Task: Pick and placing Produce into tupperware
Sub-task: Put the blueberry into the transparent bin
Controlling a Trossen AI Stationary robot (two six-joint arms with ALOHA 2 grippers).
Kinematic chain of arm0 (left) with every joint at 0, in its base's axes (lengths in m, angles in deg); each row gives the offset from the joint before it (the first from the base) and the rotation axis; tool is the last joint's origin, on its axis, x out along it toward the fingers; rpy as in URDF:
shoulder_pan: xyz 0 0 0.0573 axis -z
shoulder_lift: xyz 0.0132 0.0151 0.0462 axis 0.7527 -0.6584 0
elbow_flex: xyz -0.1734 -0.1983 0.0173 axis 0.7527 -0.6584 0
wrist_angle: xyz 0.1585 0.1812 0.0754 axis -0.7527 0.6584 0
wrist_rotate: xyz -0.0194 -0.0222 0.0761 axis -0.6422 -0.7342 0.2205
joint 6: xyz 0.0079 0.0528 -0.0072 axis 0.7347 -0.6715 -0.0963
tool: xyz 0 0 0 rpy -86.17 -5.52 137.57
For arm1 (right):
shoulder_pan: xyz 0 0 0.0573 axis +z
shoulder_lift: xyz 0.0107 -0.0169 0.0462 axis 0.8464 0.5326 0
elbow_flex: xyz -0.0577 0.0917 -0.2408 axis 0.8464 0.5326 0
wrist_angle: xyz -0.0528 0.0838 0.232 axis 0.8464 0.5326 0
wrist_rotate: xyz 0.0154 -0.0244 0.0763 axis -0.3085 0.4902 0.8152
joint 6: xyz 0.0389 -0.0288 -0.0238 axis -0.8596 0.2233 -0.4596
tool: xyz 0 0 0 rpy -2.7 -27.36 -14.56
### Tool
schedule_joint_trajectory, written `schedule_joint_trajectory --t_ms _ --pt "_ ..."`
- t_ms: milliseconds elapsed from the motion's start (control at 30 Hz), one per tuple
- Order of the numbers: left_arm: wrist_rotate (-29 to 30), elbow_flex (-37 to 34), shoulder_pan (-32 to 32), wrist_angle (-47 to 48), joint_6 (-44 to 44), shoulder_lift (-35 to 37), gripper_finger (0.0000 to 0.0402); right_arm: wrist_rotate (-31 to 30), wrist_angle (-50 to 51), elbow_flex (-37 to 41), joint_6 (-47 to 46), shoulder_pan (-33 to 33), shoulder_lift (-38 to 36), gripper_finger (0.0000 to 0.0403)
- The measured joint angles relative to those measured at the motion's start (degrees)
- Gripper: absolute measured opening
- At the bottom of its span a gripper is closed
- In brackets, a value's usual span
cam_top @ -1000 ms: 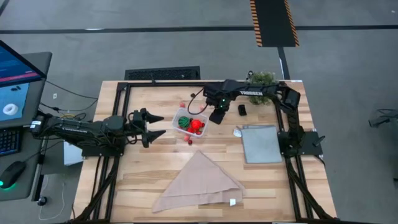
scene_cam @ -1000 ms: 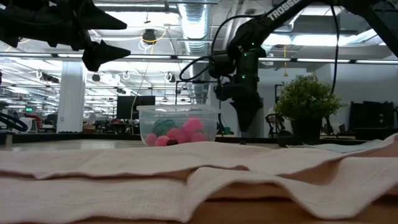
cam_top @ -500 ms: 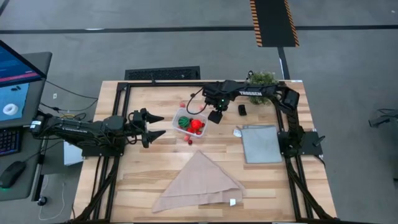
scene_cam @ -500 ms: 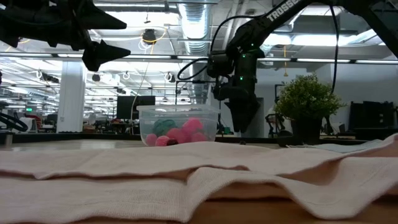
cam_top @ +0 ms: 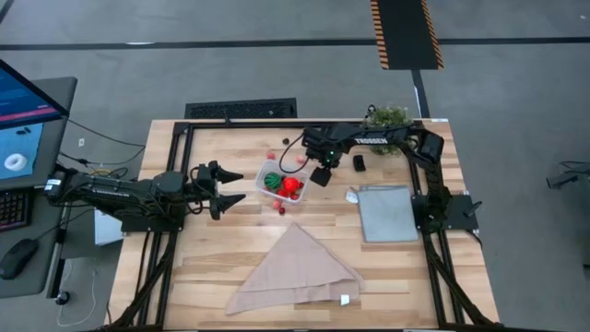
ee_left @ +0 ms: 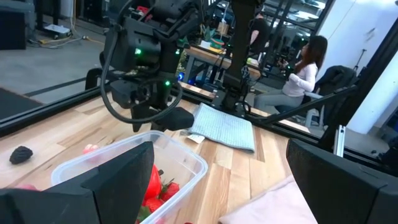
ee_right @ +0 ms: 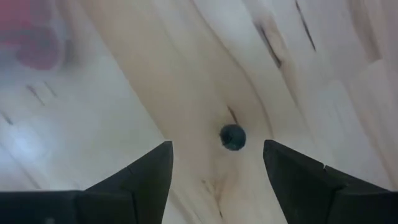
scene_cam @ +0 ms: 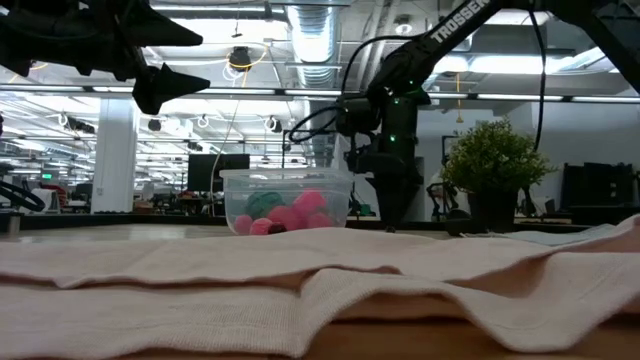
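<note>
The clear tupperware (cam_top: 281, 182) stands mid-table with red and green produce inside, seen also in the low view as the tupperware (scene_cam: 287, 200). My right gripper (cam_top: 318, 174) points down just off its right side, open, low over the table. In the right wrist view a small dark blue berry (ee_right: 233, 137) lies on the wood between the fingers of my right gripper (ee_right: 217, 149), untouched. A red bit (cam_top: 271, 155), a dark bit (cam_top: 286, 141) and red bits (cam_top: 279, 208) lie loose around the tub. My left gripper (cam_top: 230, 184) hovers level and open, left of the tub.
A potted plant (cam_top: 387, 118) and a small black object (cam_top: 359, 162) sit at the far right. A grey folded cloth lies right of centre and a beige folded cloth (cam_top: 295, 272) near the front. A person sits beyond the table (ee_left: 305, 68).
My right gripper has opened and eased down toward the table beside the tupperware's right side. The tub and its produce have stayed where they were.
</note>
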Motion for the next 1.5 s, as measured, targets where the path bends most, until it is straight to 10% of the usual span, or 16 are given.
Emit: schedule_joint_trajectory --t_ms 1133,1500 --pt "0.7 0.0 0.0 -0.2 0.7 0.0 0.0357 0.2 -6.3 4.7 -1.0 -1.0 -0.2 0.027" --pt "0.7 0.0 0.0 -0.2 0.6 0.0 0.0357 0.0 -6.5 4.8 -1.0 -1.2 -0.1 0.0147"
